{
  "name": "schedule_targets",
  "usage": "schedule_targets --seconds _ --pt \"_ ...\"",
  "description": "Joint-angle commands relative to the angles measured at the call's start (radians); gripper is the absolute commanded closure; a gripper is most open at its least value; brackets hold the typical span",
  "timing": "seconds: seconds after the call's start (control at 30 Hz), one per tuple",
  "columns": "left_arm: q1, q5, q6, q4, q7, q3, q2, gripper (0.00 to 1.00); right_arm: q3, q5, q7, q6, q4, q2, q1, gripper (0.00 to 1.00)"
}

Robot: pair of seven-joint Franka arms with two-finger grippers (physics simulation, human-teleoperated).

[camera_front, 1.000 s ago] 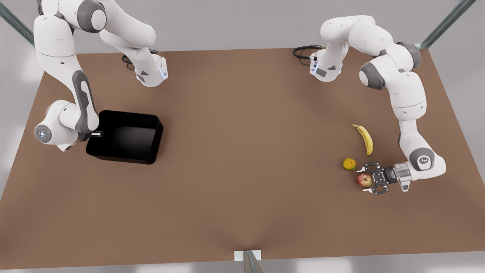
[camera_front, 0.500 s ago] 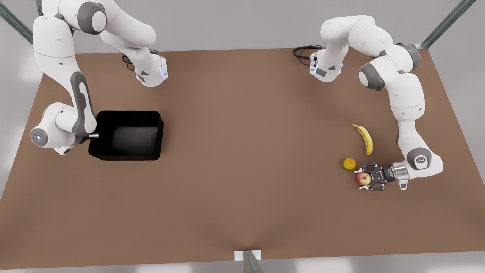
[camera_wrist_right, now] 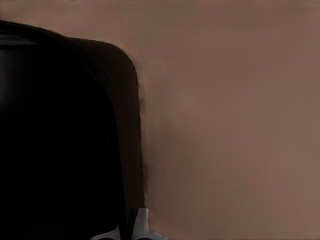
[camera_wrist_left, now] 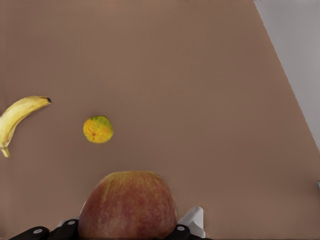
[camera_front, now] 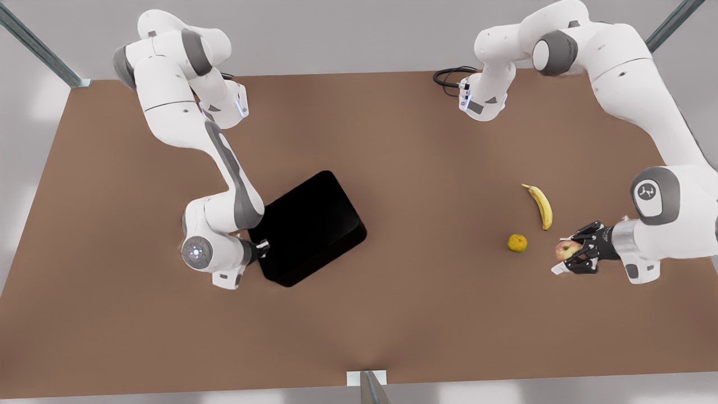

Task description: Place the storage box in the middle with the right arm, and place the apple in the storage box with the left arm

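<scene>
The black storage box sits turned at an angle, left of the table's middle in the front view. My right gripper is shut on the storage box's wall at the middle of its left side. In the right wrist view a fingertip lies against the outside of the storage box. My left gripper is shut on the red-yellow apple and holds it above the table at the front view's right. The left wrist view has the apple between the fingers, with the table far below.
A yellow-orange citrus fruit and a yellow banana lie on the brown table just left of the held apple. Both arm bases stand at the table's far edge. A small white mount sits at the near edge.
My right arm has swung the storage box toward the table's middle and turned it. My left gripper has shut on the apple and lifted it up and toward the front view's right.
</scene>
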Motion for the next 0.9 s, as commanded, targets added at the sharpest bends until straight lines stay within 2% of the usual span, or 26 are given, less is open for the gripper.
schedule_targets --seconds 0.0,0.03,0.1,0.23,0.27,0.3,0.33,0.37,0.4,0.53,0.63,0.7,0.77,0.83,0.87 --pt "0.001 -0.087 0.032 -0.007 -0.002 -0.034 -0.006 0.74 0.003 -0.004 0.016 0.002 0.02 0.017 0.009 0.79" --pt "0.001 0.005 0.032 -0.011 -0.011 -0.13 -0.011 0.74 0.04 -0.004 0.07 0.014 0.06 0.048 0.018 0.79" --pt "0.0 0.093 0.033 -0.017 -0.022 -0.253 -0.008 0.74 0.071 -0.004 0.09 0.023 0.094 0.079 0.041 0.79" --pt "-0.022 0.165 0.093 -0.013 -0.204 -0.434 0.032 0.74 0.1 -0.004 0.093 0.166 0.103 0.148 0.067 0.79" --pt "-0.079 0.172 0.133 -0.011 -0.275 -0.434 0.036 0.74 0.1 -0.004 0.093 0.2 0.103 0.165 0.081 0.79" --pt "-0.119 0.172 0.144 -0.01 -0.31 -0.434 0.036 0.74 0.1 -0.002 0.093 0.224 0.104 0.172 0.086 0.61" --pt "-0.157 0.172 0.199 -0.011 -0.37 -0.431 0.035 0.74 0.1 -0.002 0.091 0.227 0.104 0.175 0.086 0.28" --pt "-0.19 0.171 0.208 -0.01 -0.396 -0.433 0.035 0.74 0.098 -0.002 0.091 0.229 0.104 0.175 0.086 0.07" --pt "-0.231 0.172 0.251 -0.014 -0.427 -0.43 0.04 0.74 0.098 -0.002 0.09 0.229 0.104 0.175 0.086 0.0" --pt "-0.312 0.171 0.346 -0.016 -0.507 -0.426 0.078 0.74 0.097 -0.002 0.088 0.207 0.126 0.168 0.081 0.0" --pt "-0.423 0.185 0.348 -0.028 -0.582 -0.426 0.099 0.74 0.095 -0.002 0.087 0.004 0.196 0.114 0.012 0.0" --pt "-0.466 0.194 0.374 -0.073 -0.596 -0.426 0.115 0.73 0.088 -0.002 0.09 -0.161 0.196 0.004 -0.067 0.0" --pt "-0.481 0.234 0.454 -0.113 -0.615 -0.425 0.147 0.73 -0.105 -0.019 0.098 -0.4 0.112 -0.196 -0.101 0.0" --pt "-0.489 0.281 0.471 -0.113 -0.622 -0.425 0.181 0.72 -0.125 -0.197 0.093 -0.52 0.046 -0.389 -0.164 0.0" --pt "-0.489 0.307 0.471 -0.113 -0.622 -0.423 0.19 0.62 -0.125 -0.205 0.093 -0.533 0.014 -0.444 -0.19 0.0"
